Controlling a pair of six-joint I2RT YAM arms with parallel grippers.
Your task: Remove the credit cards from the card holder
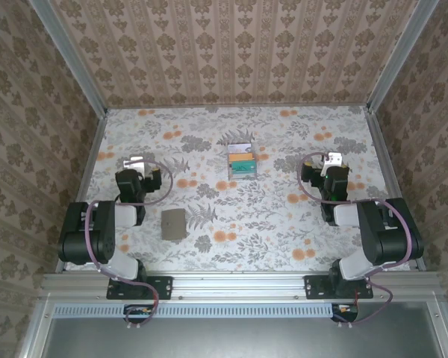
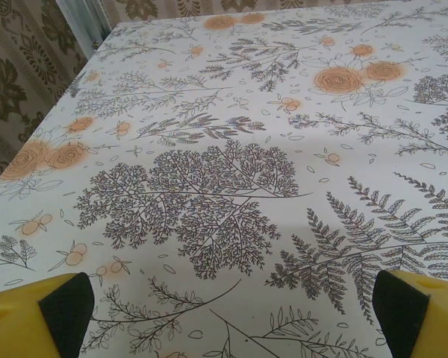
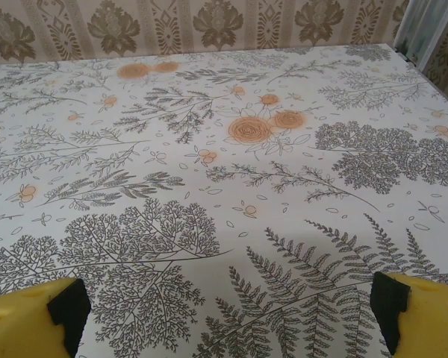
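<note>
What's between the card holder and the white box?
Nothing; from the top view, just bare floral tablecloth separates the card holder and the white-rimmed box.

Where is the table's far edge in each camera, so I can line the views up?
Top external: the far edge runs level across the upper middle, below the wallpaper.
Left wrist: slanting along the very top, ending at the metal post top left.
Right wrist: across the upper part.
Shared landmark: the damask wallpaper behind it.
</note>
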